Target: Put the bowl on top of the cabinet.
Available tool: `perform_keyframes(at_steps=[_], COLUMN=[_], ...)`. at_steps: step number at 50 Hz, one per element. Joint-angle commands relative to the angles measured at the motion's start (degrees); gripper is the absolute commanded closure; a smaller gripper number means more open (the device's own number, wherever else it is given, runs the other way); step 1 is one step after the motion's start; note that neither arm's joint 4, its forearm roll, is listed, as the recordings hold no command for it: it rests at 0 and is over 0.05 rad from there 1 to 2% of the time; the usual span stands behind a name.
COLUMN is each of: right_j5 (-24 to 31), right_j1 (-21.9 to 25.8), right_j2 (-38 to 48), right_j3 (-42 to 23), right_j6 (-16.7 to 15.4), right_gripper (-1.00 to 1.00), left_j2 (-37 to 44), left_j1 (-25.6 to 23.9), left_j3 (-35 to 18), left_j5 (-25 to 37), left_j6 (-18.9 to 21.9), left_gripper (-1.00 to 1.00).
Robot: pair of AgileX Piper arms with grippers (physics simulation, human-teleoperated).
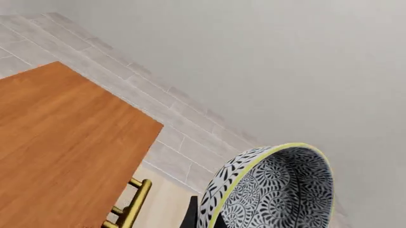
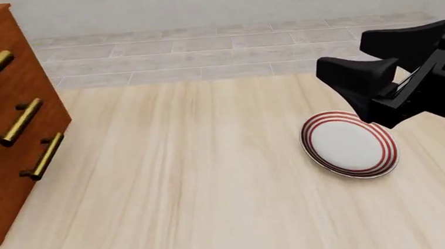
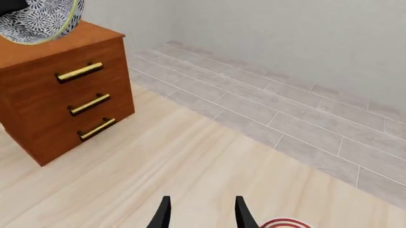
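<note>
Hovering above the tall reddish-brown wooden cabinet [image 3: 60, 90], the rigid, breakable floral-patterned bowl [image 1: 273, 190] is apparently rim-pinched by the left tool, its closure hidden; the right tool [image 3: 201, 213] is released.

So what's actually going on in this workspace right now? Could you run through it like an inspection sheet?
Surface: pale wooden table; bare in the middle.
Job's things: bowl tilted and held up over the cabinet, not yet seen resting on its top. Cabinet stands at the table's left, three drawers shut.
Clutter: white plate with red rings, lying on the table at the right.
Grippers: left gripper, only a dark part shows at the bowl's rim, grip cannot be confirmed. Right gripper open, empty, hovering near the plate.
Cables: nothing seen.
Surroundings: grey tiled floor and plain pale wall beyond the table.
</note>
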Motion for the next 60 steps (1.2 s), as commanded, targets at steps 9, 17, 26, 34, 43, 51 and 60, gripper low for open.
perform_keyframes(at_steps=[9,17,26,34,43,51,60], right_j5=[0.1,-0.4,-0.5,-0.6,-0.9,-1.1,-1.3], right_j1=[0.0,0.0,0.1,0.1,0.2,0.1,-0.1], right_j2=[0.0,0.4,0.6,0.7,1.1,1.3,1.6], right_j3=[-0.2,0.1,0.2,0.3,0.4,0.5,0.5], right_j6=[0.2,0.3,0.3,0.3,0.4,0.5,0.5], right_gripper=[-1.0,-1.0,-1.0,-1.0,-1.0,-1.0,-1.0], left_j2=[1.2,0.1,0.8,2.6,8.9,13.2,13.8], left_j1=[9.1,12.8,16.9,19.8,22.0,23.2,23.4], left_j3=[1.0,4.7,8.9,11.6,11.4,11.0,10.9], left_j5=[-2.7,-6.2,-10.4,-14.2,-17.7,-20.1,-20.4], left_j6=[-5.9,-10.0,-12.7,-15.3,-15.2,-14.6,-15.0], left_gripper=[1.0,1.0,1.0,1.0,1.0,1.0,1.0])
